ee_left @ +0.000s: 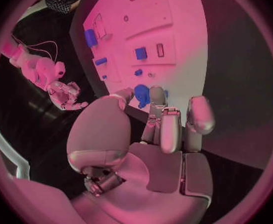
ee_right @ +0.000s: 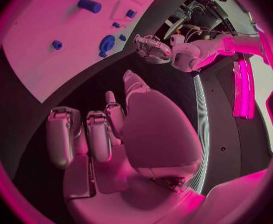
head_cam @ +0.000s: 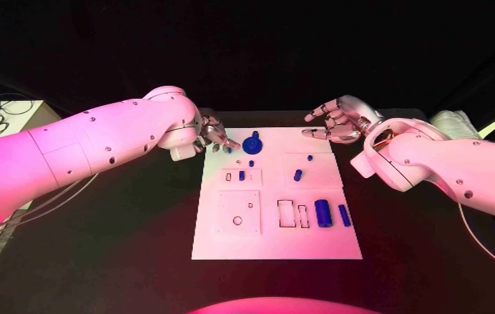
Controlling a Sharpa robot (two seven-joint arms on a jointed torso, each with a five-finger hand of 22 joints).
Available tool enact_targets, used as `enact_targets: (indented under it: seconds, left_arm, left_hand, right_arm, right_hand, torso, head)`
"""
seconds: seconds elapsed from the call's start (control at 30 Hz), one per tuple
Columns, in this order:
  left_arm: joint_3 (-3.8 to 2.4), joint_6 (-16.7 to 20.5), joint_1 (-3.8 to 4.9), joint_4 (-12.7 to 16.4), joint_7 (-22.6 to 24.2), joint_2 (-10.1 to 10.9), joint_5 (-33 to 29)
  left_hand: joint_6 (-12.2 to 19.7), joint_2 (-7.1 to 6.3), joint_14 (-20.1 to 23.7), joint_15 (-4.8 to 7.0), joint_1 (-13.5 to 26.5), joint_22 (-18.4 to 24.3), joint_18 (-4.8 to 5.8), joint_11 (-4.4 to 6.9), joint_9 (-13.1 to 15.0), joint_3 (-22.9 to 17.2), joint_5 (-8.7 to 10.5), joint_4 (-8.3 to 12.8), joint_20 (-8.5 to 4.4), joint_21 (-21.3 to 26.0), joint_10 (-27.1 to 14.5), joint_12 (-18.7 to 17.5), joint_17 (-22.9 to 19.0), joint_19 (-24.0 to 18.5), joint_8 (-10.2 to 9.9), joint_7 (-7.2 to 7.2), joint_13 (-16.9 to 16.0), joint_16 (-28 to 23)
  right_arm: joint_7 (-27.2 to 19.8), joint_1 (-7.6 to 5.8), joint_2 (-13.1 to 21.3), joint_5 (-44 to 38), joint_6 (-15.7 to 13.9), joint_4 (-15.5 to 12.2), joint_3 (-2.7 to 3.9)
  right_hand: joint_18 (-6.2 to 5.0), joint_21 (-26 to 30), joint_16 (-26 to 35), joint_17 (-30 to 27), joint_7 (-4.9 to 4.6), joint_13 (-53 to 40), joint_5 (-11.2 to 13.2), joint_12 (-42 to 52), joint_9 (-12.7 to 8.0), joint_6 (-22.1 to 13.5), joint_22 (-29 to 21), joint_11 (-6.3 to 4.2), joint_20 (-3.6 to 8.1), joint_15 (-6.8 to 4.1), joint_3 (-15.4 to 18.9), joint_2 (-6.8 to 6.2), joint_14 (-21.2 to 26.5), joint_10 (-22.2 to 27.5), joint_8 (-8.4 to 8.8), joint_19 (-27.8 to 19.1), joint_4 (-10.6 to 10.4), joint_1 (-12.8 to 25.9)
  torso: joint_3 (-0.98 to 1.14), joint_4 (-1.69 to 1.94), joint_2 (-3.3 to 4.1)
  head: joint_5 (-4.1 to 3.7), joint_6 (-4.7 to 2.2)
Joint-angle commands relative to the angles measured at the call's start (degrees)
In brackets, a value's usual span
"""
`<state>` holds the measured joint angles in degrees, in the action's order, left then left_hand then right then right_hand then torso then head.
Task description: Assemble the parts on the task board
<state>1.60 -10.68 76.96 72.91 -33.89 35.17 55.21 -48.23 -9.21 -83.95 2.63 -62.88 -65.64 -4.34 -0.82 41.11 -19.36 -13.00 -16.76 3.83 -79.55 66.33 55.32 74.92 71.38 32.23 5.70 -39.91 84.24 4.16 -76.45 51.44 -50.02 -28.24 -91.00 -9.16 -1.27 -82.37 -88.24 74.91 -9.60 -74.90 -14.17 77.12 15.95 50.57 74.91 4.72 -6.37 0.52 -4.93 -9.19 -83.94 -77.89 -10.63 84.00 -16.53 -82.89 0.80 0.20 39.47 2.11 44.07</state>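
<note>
- The left silver many-fingered hand (head_cam: 212,134) hovers at the far left corner of the white rectangular task board (head_cam: 277,246). Its fingers are loosely apart and reach toward the round blue disc-shaped part with an upright peg (head_cam: 252,144). The left wrist view shows the fingertips (ee_left: 156,95) just beside that disc, but they do not have a grip on it.
- The right silver many-fingered hand (head_cam: 335,122) hangs above the far right corner of the board with its fingers spread and nothing in them, well apart from every part.
- Outward from the disc, small blue pegs (head_cam: 251,162) stand or lie across the middle of the board. A small blue block (head_cam: 242,175) sits in a slot of the left panel, and another short blue piece (head_cam: 297,175) lies on the right panel.
- Nearer the robot, a larger blue cylinder (head_cam: 324,213) and a slim blue bar (head_cam: 343,215) lie loose beside open rectangular slots (head_cam: 286,213).
- By my judgement the assembly is at an early stage. Most parts look unseated and several recesses stand unfilled. The disc seems to be the piece now being reached for.
</note>
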Motion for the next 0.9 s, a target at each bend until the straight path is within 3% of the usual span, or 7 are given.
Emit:
enact_targets:
  seconds: [0.03, 0.37, 0.57, 0.9]
  left_arm:
    - [-0.1, -0.44, 0.39, -2.22, 1.83, -1.26, -0.57]
    - [-0.13, -1.91, 0.82, -9.18, 2.5, -5.02, 0.11]
    - [0.17, -3.09, 0.84, -12.66, 2.58, -6.92, 0.62]
    - [0.59, -4.1, 0.82, -16.31, 2.95, -8.54, 1.06]
  left_hand:
    - [0.37, 0.1, -2.73, -0.42, -0.54, -0.14, -1.01, -0.43, -0.06, 0.21, -0.24, 0.19, 0.25, -0.01, 0.17, 0.26, 4.96, 0.15, -0.24, -0.12, -0.13, 0.17]
    - [0.37, 0.19, -2.79, -0.45, -0.64, -0.39, -0.95, -0.46, -0.14, 0.18, -0.25, 0.17, 0.28, -0.12, 0.23, 0.38, 5.1, 0.35, -0.33, -0.09, -0.24, 0.25]
    - [0.35, 0.24, -2.83, -0.46, -0.67, -0.39, -0.96, -0.47, -0.18, 0.18, -0.24, 0.15, 0.3, -0.12, 0.18, 0.33, 5.2, 0.35, -0.36, -0.08, -0.14, 0.32]
    - [0.34, 0.26, -2.8, -0.47, -0.69, -0.28, -0.98, -0.48, -0.2, 0.17, -0.23, 0.15, 0.31, -0.08, 0.18, 0.35, 5.12, 0.27, -0.38, -0.07, -0.16, 0.27]
  right_arm:
    - [-0.81, 0.04, -0.07, -0.52, 0.05, 0.02, 0.0]
    - [-0.79, 0.04, -0.09, -0.52, 0.0, -0.19, 0.01]
    - [-0.79, 0.03, 0.04, -0.51, -0.06, -0.48, 0.01]
    - [-0.78, 0.01, 0.16, -0.56, -0.12, -0.71, 0.02]
  right_hand:
    - [-0.69, 0.26, 0.31, 11.64, -0.02, -2.18, 0.28, -0.26, -0.07, -0.04, 9.72, 0.06, 0.1, -0.12, 0.29, -0.07, -5.04, 0.4, -0.33, 2.29, -0.13, 0.7]
    - [-0.69, 0.26, 0.31, 11.64, -0.02, -2.18, 0.28, -0.26, -0.07, -0.04, 9.72, 0.06, 0.1, -0.12, 0.29, -0.07, -5.04, 0.4, -0.33, 2.29, -0.13, 0.7]
    - [-0.66, 0.16, 0.3, 11.65, -0.01, -2.19, 0.22, -0.25, -0.08, -0.05, 9.79, 0.06, 0.1, -0.12, 0.28, -0.05, -5.04, 0.39, -0.35, 2.34, -0.1, 0.75]
    - [-0.68, 0.23, 0.33, 11.61, -0.01, -2.12, 0.16, -0.31, -0.09, -0.05, 9.75, 0.06, 0.1, -0.12, 0.28, -0.03, -5.03, 0.46, -0.36, 2.31, -0.09, 0.77]
  torso:
    - [-0.04, -0.13, 0.16]
    - [-0.22, -0.29, 0.74]
    - [-0.33, -0.35, 1.13]
    - [-0.38, -0.46, 1.54]
  head:
    - [0.14, -0.16]
    - [0.12, -0.47]
    - [0.08, -0.56]
    - [0.09, -0.85]
